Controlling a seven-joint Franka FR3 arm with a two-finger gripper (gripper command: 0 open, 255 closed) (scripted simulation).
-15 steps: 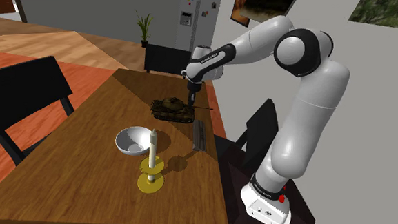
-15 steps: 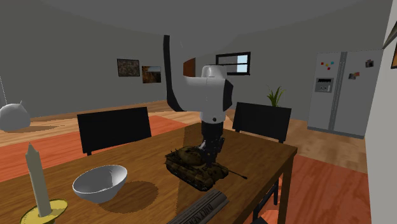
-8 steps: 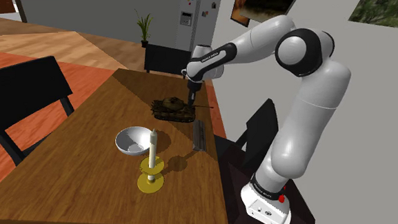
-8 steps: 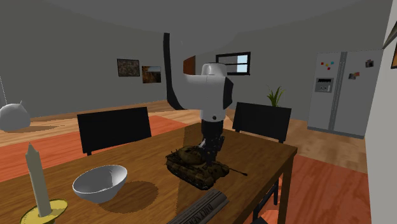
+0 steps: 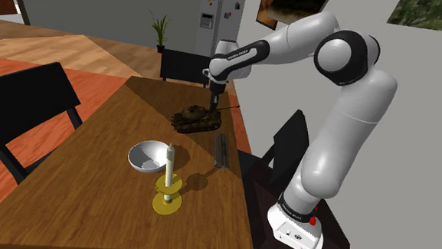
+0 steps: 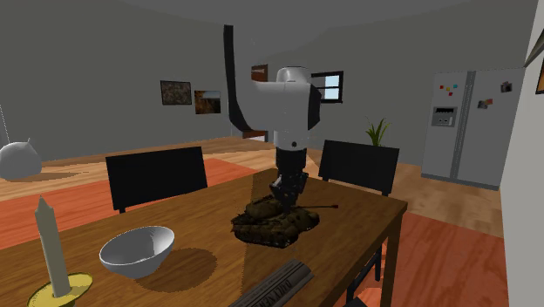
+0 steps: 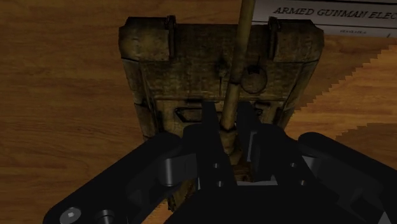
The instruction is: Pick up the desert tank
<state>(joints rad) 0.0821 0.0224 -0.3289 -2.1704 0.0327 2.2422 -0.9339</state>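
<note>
Pincer clamps the gun barrel of the tank, black fingers hiding much of its turret; a candle stands in a yellow holder.

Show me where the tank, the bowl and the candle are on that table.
tank (image 5: 197, 119), shoulder view, on its hull.
bowl (image 5: 140, 155), shoulder view, on its inner wall.
candle (image 5: 169, 164), shoulder view, halfway up the pale stick.
</note>
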